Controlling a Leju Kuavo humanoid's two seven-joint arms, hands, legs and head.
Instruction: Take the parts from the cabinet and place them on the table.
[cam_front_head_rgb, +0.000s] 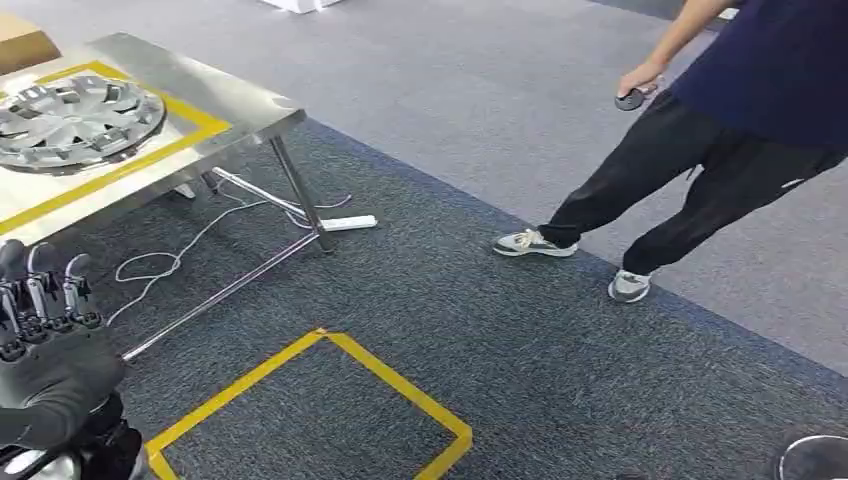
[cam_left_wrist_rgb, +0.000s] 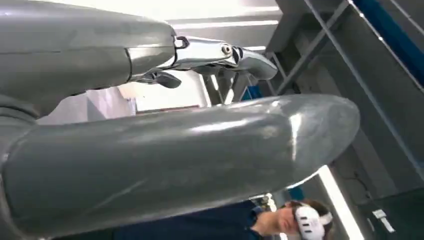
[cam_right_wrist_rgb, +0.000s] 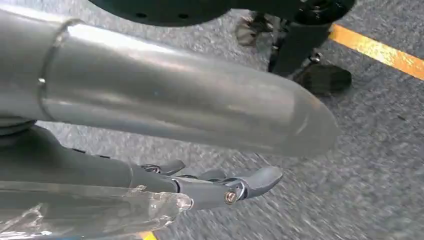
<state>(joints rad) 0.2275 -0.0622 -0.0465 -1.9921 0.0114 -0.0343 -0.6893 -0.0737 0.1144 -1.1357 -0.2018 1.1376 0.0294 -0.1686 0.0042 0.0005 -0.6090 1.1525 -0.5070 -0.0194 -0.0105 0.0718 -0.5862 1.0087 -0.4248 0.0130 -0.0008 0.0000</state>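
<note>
Silver hubcap (cam_front_head_rgb: 75, 120); yellow tape (cam_front_head_rgb: 330, 345) — blue-grey carpet (cam_front_head_rgb: 560, 340).

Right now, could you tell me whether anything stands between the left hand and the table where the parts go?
Nothing visible does: the left hand is raised in front of the table. A hubcap already lies inside the yellow-taped area there, and the person stands well off to the right.

A person (cam_front_head_rgb: 740, 110) in a dark top and black trousers stands on the grey carpet (cam_front_head_rgb: 480, 290) — well apart from the yellow tape square (cam_front_head_rgb: 310, 410), holding a small controller (cam_front_head_rgb: 632, 98). A white cable (cam_front_head_rgb: 170, 262) lies nearby — ending at a power strip (cam_front_head_rgb: 347, 223).
</note>
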